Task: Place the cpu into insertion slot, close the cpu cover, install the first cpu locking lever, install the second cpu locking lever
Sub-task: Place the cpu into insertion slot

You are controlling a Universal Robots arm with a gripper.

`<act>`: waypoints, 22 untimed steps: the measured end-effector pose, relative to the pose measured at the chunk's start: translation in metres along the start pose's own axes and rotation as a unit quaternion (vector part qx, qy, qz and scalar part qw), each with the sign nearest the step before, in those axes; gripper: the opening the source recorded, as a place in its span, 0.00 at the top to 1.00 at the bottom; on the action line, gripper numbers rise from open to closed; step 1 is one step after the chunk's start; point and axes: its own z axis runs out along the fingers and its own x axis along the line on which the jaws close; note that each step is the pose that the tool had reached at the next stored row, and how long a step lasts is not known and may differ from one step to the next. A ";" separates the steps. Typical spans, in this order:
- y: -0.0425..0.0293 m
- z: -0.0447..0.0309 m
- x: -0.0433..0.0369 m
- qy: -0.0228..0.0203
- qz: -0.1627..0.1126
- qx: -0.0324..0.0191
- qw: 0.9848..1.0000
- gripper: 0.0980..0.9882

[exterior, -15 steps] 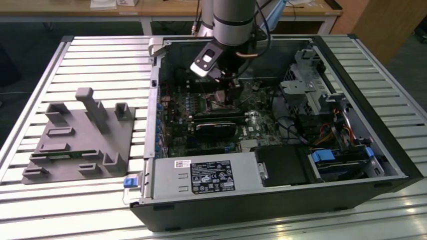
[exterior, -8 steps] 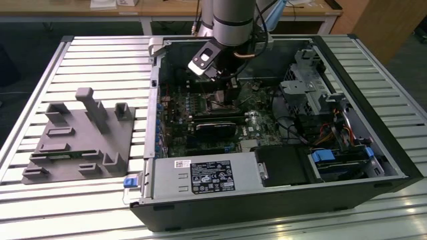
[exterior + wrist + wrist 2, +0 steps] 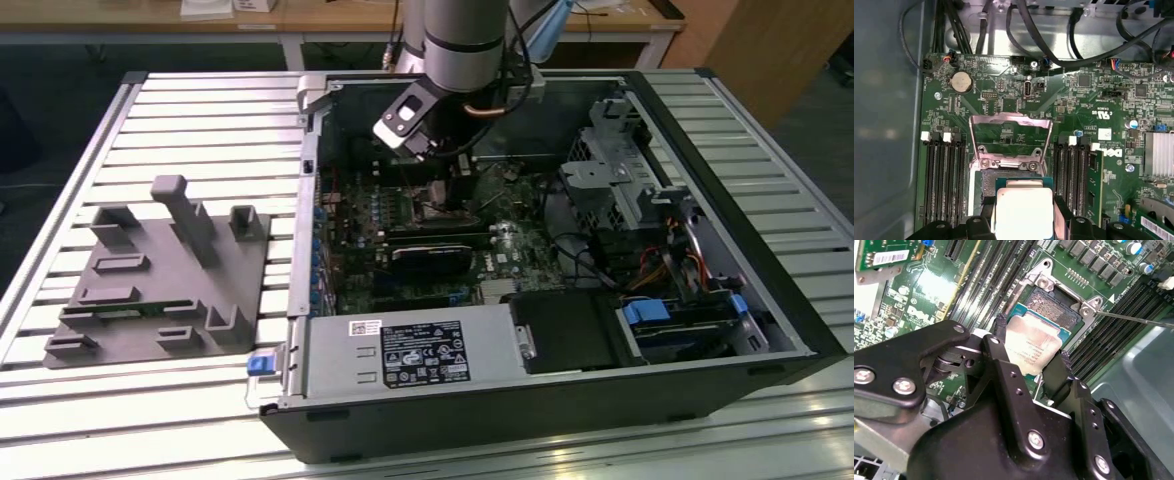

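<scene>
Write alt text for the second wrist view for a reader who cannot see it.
The black gripper grips the cpu by two opposite edges, silver face up, partly over the insertion slot on the green motherboard. Part of the slot's dark contact field shows beyond the chip, with long memory slots on both sides.

slatted metal table [image 3: 134,425] with open computer case [image 3: 467,428] beside grey holder block [image 3: 147,290]
</scene>
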 end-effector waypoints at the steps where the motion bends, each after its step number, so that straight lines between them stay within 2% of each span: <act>1: 0.0000 0.0009 0.0006 0.000 0.001 0.000 1.000 0.50; 16: -0.0053 0.0125 0.0077 0.000 0.002 -0.002 1.000 0.50; 22: -0.0075 0.0193 0.0093 -0.001 0.002 -0.003 1.000 0.50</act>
